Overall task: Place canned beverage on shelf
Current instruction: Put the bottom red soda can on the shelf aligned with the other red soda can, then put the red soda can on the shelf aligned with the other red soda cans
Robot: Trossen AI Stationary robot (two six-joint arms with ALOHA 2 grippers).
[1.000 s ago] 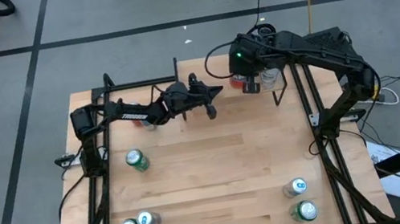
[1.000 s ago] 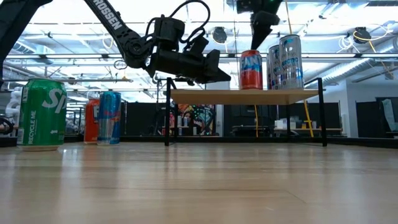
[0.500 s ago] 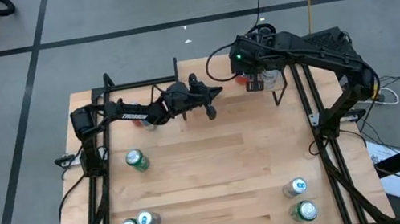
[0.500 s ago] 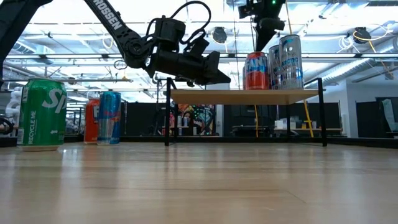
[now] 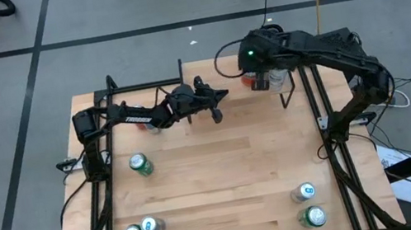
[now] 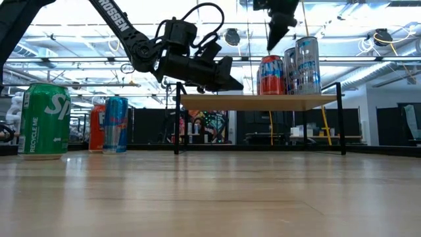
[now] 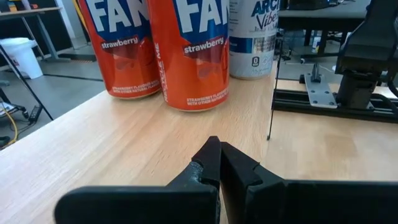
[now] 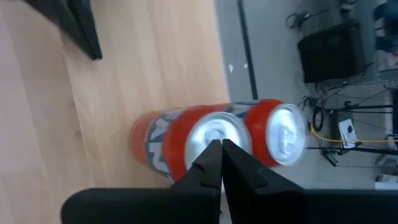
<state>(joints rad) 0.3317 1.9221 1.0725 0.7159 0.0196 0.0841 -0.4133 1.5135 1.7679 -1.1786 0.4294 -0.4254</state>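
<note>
Low view shows the red canned beverage (image 6: 269,74) standing upright on the shelf (image 6: 263,102), just beside a silver-blue can (image 6: 306,64) at its 3 o'clock; the left wrist view adds a second red strawberry can close behind it. In the high view this group sits at the bench's (image 5: 223,170) 1 o'clock corner, mostly hidden under the right arm. Right tool (image 6: 276,26) hangs directly above the red can, fingers pressed together to a point and holding nothing; the right wrist view looks down at a slant on the cans past those closed tips. By my judgement the can is already placed and the step in hand is the retreat: lift straight up until well above the rims before swinging away, since any sideways drift could tip the closely packed cans. Left tool (image 5: 216,105) waits near the shelf's 9 o'clock edge, fingers also closed and empty. More cans stand on the bench at 8, 7 and 5 o'clock, available for later rounds.
</note>
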